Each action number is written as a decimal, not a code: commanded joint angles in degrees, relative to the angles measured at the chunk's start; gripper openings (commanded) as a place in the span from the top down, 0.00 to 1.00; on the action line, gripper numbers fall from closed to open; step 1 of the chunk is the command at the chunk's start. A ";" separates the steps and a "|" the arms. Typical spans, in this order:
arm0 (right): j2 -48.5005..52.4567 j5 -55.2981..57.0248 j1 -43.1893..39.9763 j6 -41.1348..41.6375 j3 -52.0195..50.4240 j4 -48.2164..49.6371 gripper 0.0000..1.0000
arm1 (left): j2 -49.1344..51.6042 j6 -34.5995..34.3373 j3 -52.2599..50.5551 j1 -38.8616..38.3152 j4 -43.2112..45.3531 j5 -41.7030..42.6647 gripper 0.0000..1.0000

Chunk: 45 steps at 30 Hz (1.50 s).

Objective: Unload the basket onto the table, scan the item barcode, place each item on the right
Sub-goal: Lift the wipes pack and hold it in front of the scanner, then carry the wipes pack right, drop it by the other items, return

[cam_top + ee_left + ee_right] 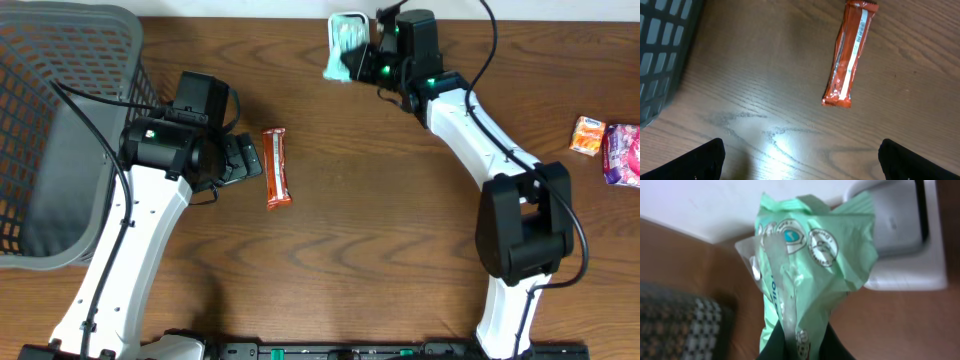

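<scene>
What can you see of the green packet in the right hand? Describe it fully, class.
The green packet is a mint-green pouch of thin, crinkly film with round printed seals near its top and a pale, shiny strip running down its front. It looks creased and crumpled. The right hand is shut on its lower end, holding it near the far edge of the table. Its top corner overlaps a white device behind it; whether they touch cannot be told.
</scene>
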 commanded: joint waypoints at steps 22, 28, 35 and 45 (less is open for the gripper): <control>7.48 -8.81 -21.03 5.66 10.45 0.81 0.99 | -0.31 -0.72 0.39 0.20 -0.20 -0.52 0.02; 3.39 2.45 -32.81 -6.16 11.67 -21.51 0.99 | -0.31 -0.72 0.39 0.20 -0.17 -0.52 0.02; 2.73 5.99 -46.45 -17.20 11.65 -32.81 0.99 | -0.31 -0.72 0.39 0.20 -0.20 -0.52 0.02; 2.10 8.63 -52.92 -25.88 11.61 -41.88 0.34 | -0.31 -0.72 0.39 0.20 -0.20 -0.52 0.02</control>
